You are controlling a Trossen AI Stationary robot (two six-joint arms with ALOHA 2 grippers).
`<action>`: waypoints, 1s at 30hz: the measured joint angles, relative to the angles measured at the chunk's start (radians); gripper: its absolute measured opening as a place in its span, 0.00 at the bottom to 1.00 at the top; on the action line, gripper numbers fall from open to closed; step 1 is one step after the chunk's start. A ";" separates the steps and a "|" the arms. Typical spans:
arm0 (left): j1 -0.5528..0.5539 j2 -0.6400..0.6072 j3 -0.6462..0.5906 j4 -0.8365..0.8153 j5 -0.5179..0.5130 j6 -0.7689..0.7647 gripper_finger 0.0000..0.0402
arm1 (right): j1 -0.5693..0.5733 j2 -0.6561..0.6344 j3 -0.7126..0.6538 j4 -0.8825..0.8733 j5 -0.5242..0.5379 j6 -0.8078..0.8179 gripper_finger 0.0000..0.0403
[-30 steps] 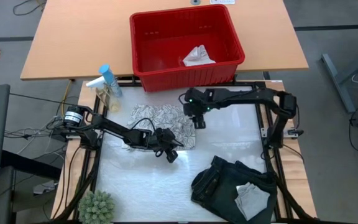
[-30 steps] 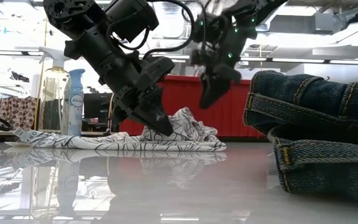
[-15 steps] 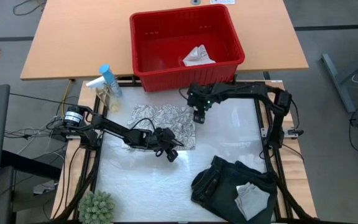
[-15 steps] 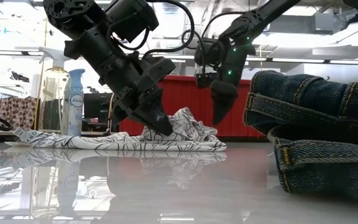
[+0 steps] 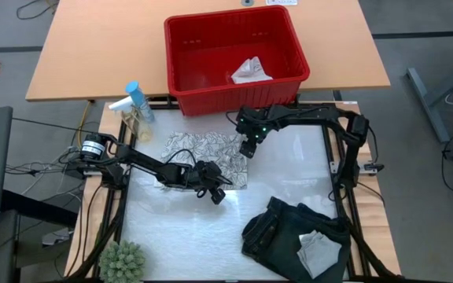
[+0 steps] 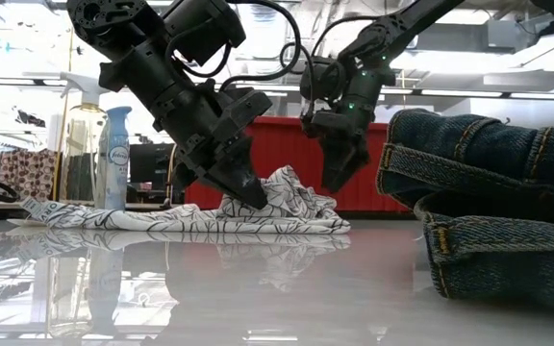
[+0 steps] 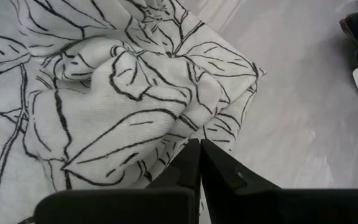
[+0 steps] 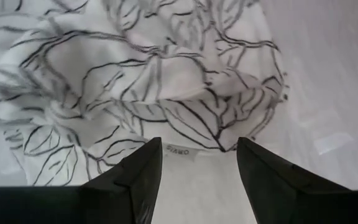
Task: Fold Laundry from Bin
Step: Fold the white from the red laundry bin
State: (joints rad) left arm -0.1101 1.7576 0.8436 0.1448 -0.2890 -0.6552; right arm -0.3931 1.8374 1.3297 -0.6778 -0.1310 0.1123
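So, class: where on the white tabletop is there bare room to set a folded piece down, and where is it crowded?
Free: the front strip between the plant and the jeans, and the patch right of the leaf cloth up to the frame. Crowded: around the leaf cloth, where the left tool is shut on it and the open right tool hangs at its far corner.

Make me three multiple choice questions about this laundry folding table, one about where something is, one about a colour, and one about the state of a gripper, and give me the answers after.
1. Where does the small whitish cloth lie?
A. in the bin
B. on the jeans
C. beside the plant

2. What colour is the bin?
A. blue
B. red
C. grey

3. How does the right gripper stand?
A. shut on the leaf-patterned cloth
B. open above the cloth's edge
C. shut and empty

Answers: 1 A, it rests on the bin's floor near one corner. 2 B, its walls and rim are red. 3 B, its fingers stand apart over the leaf-patterned cloth.
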 joint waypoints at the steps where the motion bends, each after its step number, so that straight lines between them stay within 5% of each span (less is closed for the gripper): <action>1: 0.000 0.000 0.000 0.000 0.000 0.000 0.00 | 0.001 0.000 -0.007 0.005 0.000 0.022 0.57; 18: 0.000 0.000 0.000 0.004 -0.005 0.000 0.00 | 0.023 0.000 -0.046 0.021 0.005 0.310 0.57; 30: 0.000 0.000 0.000 0.004 -0.006 0.001 0.00 | 0.062 0.009 -0.050 0.066 0.040 0.356 0.57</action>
State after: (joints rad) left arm -0.1097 1.7576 0.8436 0.1486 -0.2947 -0.6546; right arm -0.3314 1.8466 1.2793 -0.6115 -0.0909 0.4680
